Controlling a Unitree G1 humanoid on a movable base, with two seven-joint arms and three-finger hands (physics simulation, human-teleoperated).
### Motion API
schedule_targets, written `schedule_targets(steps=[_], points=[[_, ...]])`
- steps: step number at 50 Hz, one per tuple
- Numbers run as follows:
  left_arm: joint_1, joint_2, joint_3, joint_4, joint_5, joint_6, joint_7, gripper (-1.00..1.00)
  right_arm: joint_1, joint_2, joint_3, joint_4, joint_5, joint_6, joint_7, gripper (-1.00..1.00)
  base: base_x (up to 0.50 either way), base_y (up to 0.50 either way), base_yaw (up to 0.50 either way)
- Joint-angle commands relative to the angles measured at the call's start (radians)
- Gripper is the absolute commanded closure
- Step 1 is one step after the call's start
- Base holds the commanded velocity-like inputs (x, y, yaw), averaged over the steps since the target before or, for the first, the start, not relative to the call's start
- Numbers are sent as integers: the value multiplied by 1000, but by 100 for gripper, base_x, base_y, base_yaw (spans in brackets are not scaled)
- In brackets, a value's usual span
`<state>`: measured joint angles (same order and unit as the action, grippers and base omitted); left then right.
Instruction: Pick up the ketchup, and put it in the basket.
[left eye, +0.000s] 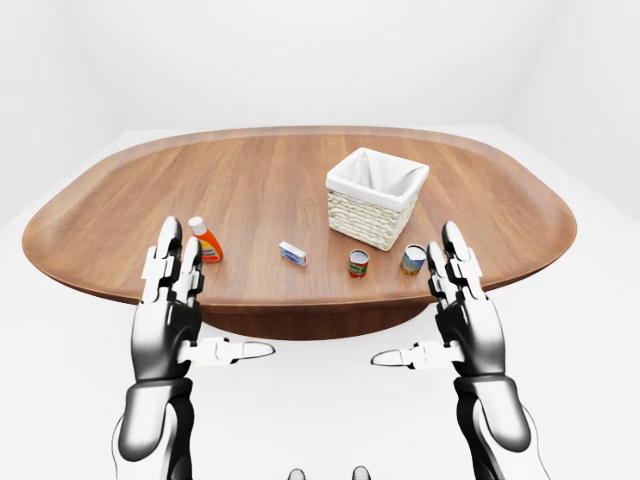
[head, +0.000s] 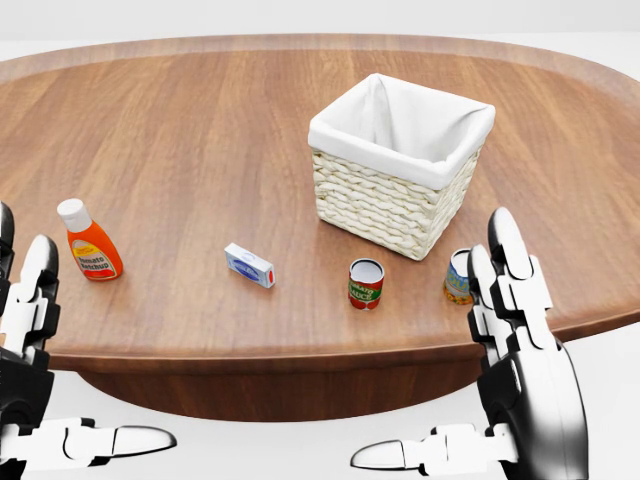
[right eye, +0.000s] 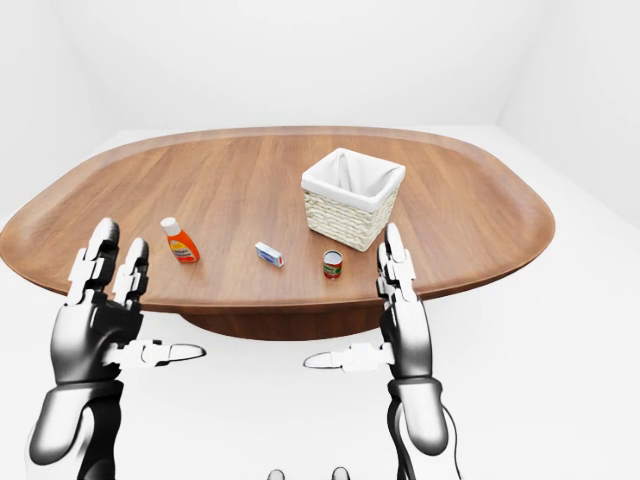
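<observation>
Upright orange ketchup (head: 90, 245), white cap (red label), untouched

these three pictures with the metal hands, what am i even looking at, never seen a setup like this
It is a simulated humanoid robot, steered by a person. All three pictures come from cameras on its head: one looks down closely, two show the wider room. The black and white shapes are its own left hand and right hand, both open and holding nothing. On the wooden table stand a ketchup bottle, a small white and blue box, a red can, a second can and a lined wicker basket. The job is to put the ketchup in the basket; it is not yet touched.
</observation>
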<state>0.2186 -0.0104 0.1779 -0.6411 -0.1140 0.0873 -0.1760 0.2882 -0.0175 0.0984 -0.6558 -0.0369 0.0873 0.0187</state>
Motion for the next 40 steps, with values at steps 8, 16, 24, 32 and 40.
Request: schedule_targets(steps=[8,16,24,32,40], points=[[8,-4,7,-21,-6,0,-8,-100,6,-3,4,-10,3,0,-4,-100,0,0,0],[35,-15,15,-81,-27,0,-28,-100,42,-17,33,-55,-25,0,-1,-100,50,8,0],[31,-15,21,-79,-33,0,-32,-100,41,-20,43,-46,-33,0,-3,-100,50,9,0],[28,-18,35,-88,-49,0,-32,-100,29,-7,15,-48,-12,0,-21,-100,38,9,0],[28,-19,36,-87,-51,0,-29,-100,28,-10,26,-41,-24,0,-29,-100,0,0,0]])
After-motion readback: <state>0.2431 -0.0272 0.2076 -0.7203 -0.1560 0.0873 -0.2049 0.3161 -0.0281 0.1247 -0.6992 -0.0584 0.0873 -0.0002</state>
